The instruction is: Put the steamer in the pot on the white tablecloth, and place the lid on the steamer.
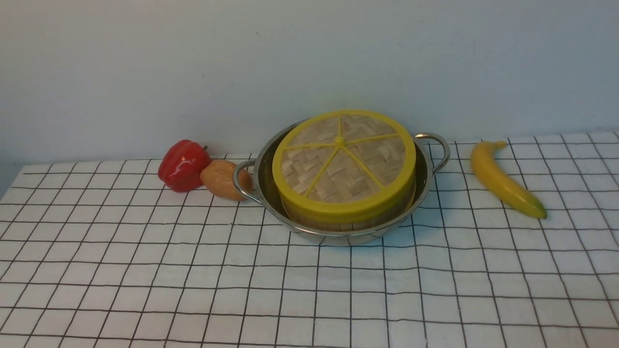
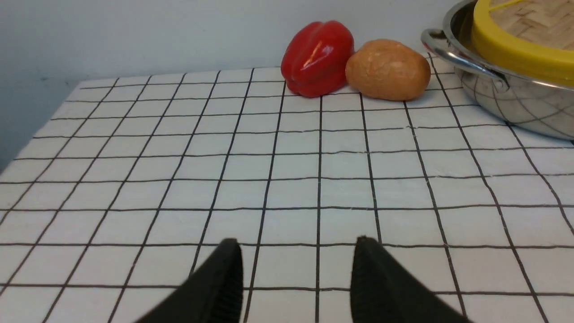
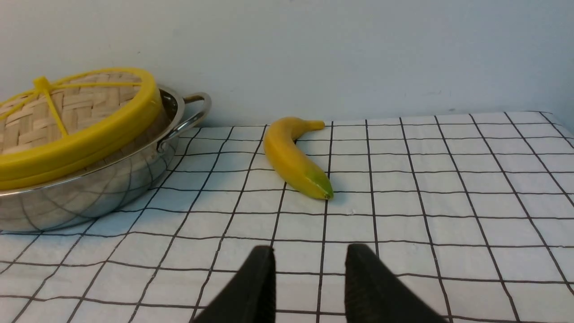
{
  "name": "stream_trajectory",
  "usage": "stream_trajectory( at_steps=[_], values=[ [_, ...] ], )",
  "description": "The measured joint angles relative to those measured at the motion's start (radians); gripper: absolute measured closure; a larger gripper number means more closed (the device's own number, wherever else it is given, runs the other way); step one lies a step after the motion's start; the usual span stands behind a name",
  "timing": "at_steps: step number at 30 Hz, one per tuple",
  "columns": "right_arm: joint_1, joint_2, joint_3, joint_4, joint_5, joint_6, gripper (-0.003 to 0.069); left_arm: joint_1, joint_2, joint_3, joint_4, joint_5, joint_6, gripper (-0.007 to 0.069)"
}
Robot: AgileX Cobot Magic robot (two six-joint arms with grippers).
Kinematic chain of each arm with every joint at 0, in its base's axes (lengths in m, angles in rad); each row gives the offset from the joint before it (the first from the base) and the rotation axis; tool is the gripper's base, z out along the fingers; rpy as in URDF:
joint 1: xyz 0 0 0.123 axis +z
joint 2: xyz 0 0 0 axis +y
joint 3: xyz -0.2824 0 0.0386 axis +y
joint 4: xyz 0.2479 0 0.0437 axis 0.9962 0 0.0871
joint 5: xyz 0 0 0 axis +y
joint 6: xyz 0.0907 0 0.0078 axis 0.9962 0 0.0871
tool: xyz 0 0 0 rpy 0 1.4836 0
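Clearly, both steps of the task look finished, judging from how things lie now. Going from the left: the left end effector [image 2: 296, 264] hangs low over bare squares of the white tablecloth [image 1: 145, 270], with its fingers spread apart and nothing between them. Farther on, near the wall, a red pepper [image 1: 183, 165] lies touching a brown potato [image 1: 221, 180], and the potato sits just beside the left handle of the pot [image 1: 338, 236].

The pot stands on the tablecloth, in the middle of the front view. Inside it sits the steamer [image 1: 348, 220]; only a strip of its bamboo wall shows under the lid. The lid [image 1: 342, 162] covers the steamer, and it seems slightly tilted, higher at the back; I cannot tell if it is fully seated all around.

To the right of the pot, well apart from it, a banana [image 1: 503, 180] lies on the cloth. The right end effector [image 3: 309, 269] also hangs over bare cloth, its fingers spread and empty, nearer the camera than the banana.

My judgement: nothing remains to be carried. The next move calls only for keeping both arms away from the pot, or for a light push on the lid if it is not level. Nothing stands in the way; the pepper, potato and banana are beside the pot, not between it and the arms.
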Motion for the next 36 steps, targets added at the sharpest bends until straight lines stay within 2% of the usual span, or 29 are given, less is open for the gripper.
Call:
stream_trajectory(
  at_steps=[9,36],
  values=[
    [0.0,0.0,0.0,0.0,0.0,0.0,0.0419,-0.015,0.0,0.0,0.112,-0.004,-0.098,0.0308],
    [0.0,0.0,0.0,0.0,0.0,0.0,0.0419,-0.016,0.0,0.0,0.124,-0.005,-0.111,0.0308]
  ],
)
